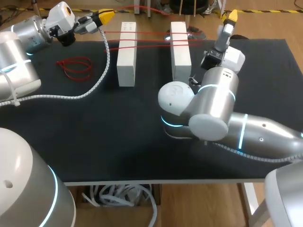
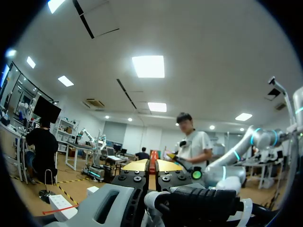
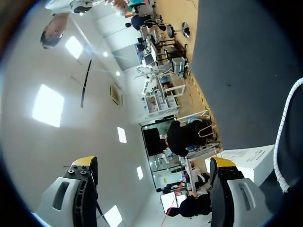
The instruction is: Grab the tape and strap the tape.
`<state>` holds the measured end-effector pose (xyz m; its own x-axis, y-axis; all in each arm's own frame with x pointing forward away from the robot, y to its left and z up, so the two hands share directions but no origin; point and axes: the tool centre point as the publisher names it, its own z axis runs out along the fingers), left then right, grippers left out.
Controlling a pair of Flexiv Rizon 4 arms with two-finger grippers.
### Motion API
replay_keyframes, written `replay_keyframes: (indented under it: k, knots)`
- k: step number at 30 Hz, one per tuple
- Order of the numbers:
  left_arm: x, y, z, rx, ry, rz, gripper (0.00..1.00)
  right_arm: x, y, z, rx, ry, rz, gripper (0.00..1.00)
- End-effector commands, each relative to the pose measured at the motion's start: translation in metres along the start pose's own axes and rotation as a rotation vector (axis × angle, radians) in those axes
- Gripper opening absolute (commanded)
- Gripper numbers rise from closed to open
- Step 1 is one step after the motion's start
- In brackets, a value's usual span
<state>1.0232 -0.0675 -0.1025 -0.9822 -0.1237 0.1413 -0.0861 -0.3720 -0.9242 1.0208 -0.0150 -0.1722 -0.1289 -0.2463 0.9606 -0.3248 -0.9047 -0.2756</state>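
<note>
On the black table (image 1: 118,142) two white blocks stand upright side by side, one nearer the left arm (image 1: 127,54) and one nearer the right arm (image 1: 180,47). Strands of red tape (image 1: 151,32) are stretched level across both of them near the far edge. A loose coil of red tape (image 1: 75,67) lies flat on the cloth, well apart from the blocks on the left arm's side. A ribbed white cable (image 1: 94,85) curls between that coil and the nearer block. The right arm's thick elbow (image 1: 208,106) hangs over the middle of the table and comes close to the near end of the block beside it. The left gripper (image 1: 105,16) has its yellow tips drawn together with only a thin slit between them. In its wrist view something red shows in that slit, but I cannot tell whether it is the tape. The right gripper (image 3: 153,161) stands wide open with nothing between its fingers, and a white block shows just beside one finger. The left arm comes in from the far left corner, its gripper held level above the table's far edge and pointing toward the blocks. The right arm reaches in from the near right, folds at the elbow and points its gripper (image 1: 230,16) out past the far edge.
</note>
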Motion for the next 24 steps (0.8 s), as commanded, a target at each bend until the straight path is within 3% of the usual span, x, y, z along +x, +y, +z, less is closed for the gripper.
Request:
replay_keyframes:
  k: [1, 24]
  knots:
    - [0.0, 0.0, 0.0, 0.001, -0.001, 0.001, 0.0, -0.002, -0.007, 0.002, -0.02, -0.014, -0.003, 1.0]
    - [0.0, 0.0, 0.0, 0.001, -0.001, 0.001, 0.0, 0.004, -0.026, 0.011, 0.054, 0.018, 0.005, 1.0]
